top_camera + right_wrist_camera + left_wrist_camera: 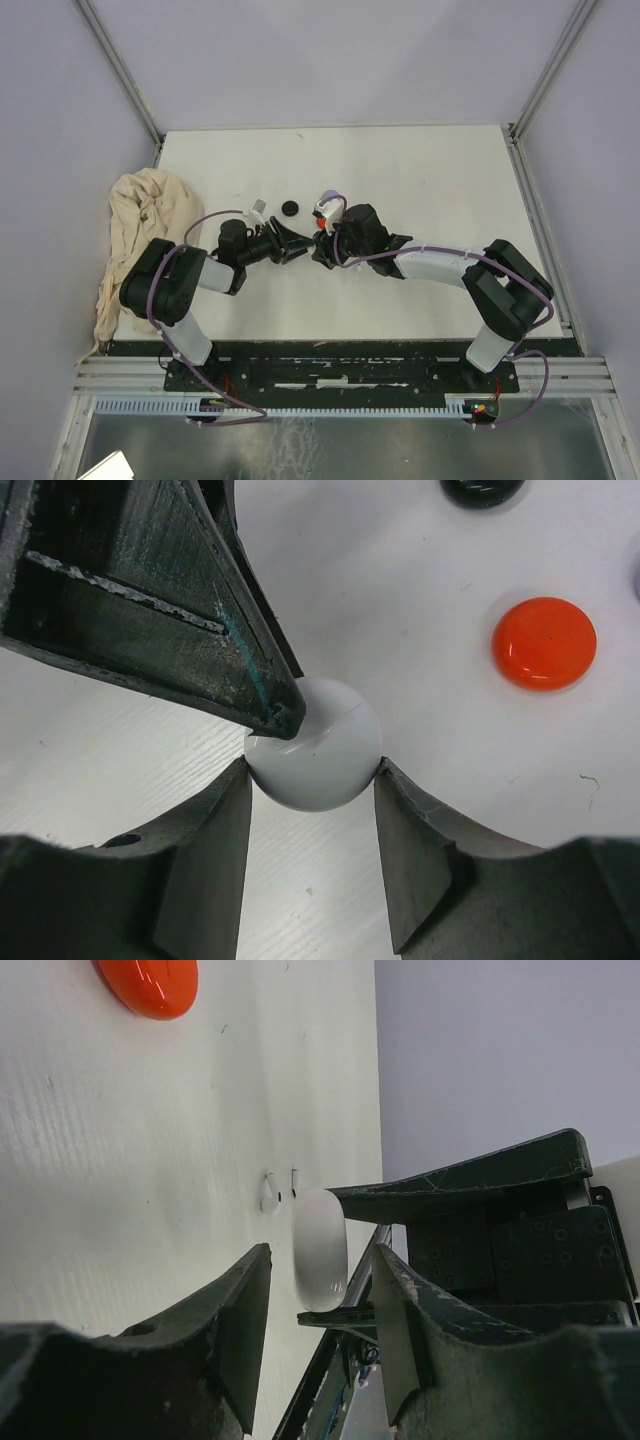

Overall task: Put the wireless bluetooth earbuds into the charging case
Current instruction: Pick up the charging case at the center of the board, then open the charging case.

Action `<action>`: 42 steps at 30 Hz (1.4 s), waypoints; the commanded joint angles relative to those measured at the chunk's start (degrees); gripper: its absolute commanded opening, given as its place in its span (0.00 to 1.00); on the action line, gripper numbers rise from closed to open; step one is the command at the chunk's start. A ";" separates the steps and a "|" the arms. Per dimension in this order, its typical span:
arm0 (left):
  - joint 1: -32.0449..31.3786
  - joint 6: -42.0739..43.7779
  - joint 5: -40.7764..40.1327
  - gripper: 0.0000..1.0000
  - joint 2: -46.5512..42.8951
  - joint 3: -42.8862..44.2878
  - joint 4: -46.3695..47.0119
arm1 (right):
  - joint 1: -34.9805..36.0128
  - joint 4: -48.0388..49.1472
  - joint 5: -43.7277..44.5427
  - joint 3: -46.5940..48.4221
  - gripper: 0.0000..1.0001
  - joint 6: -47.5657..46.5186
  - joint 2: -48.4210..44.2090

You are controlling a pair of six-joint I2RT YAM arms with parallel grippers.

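You will find nothing to read here: no text, label, brand, number or sign is legible in any of the three views.
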 commanded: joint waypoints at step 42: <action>-1.23 -2.11 0.43 0.03 -3.03 0.23 7.12 | -0.87 -7.02 15.01 4.14 1.00 3.63 -6.57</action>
